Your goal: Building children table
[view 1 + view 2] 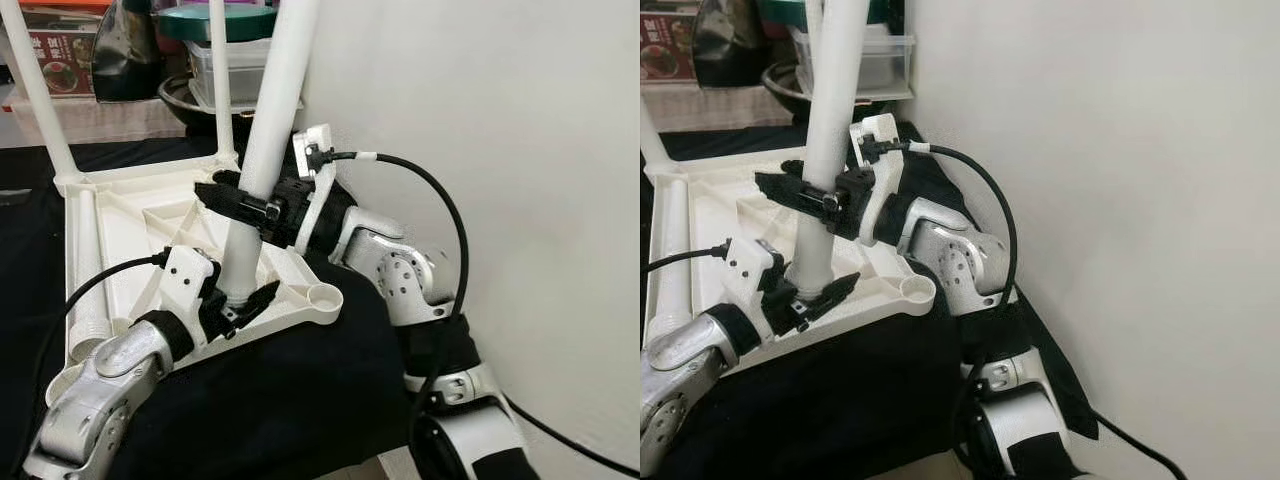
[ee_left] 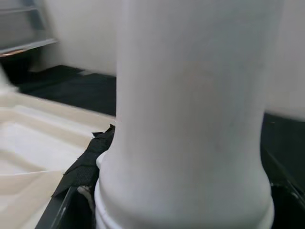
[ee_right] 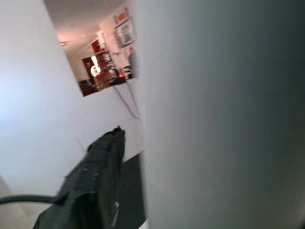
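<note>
Seating a white table leg [image 1: 262,130] in the upturned tabletop [image 1: 130,215] | left gripper [image 1: 238,300] clamps its base over the ribbed underside | right gripper [image 1: 245,205] grips higher (leg near-upright, leaning slightly) | empty socket [image 1: 323,296] just beside.

Head stereo pair looks fwd/down, sharing the upright white plastic tube leg [image 1: 262,140]. Both wrist cams sit v. close to it, looking along own jaws.

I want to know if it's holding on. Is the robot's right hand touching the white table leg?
Touching. In the left eye view, the right hand wraps its black fingers around the white table leg.
</note>
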